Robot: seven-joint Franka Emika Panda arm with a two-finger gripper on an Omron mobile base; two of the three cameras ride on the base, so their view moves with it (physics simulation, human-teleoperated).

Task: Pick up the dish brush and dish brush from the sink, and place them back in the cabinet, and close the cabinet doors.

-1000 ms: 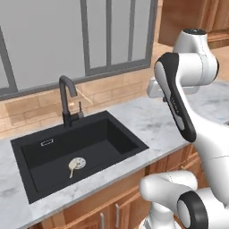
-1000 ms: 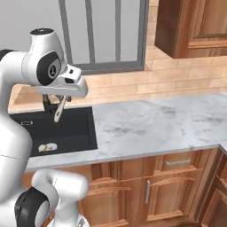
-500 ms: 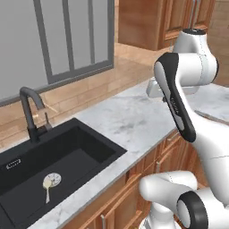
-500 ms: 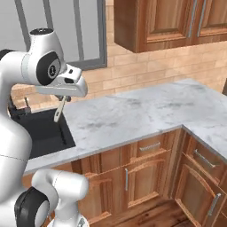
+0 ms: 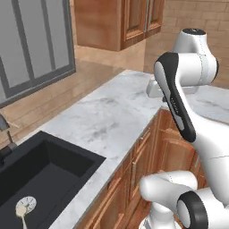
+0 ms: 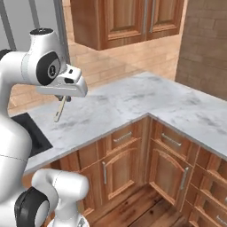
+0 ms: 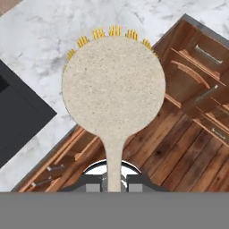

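Marble counter runs under the scene, and above its front edge one dish brush is carried by its handle, pinched between the fingers of the gripper. A second dish brush is left lying in the sink, and the cabinet is yet to be loaded, so more than half the task is judged outstanding. The arm is held high and folded, with the hand pointed downward.

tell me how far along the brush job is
Done: one dish brush is out of the sink.
In hand: the gripper is shut on its handle, over the counter edge.
Left: the other brush lies in the basin; the cabinet is shut.
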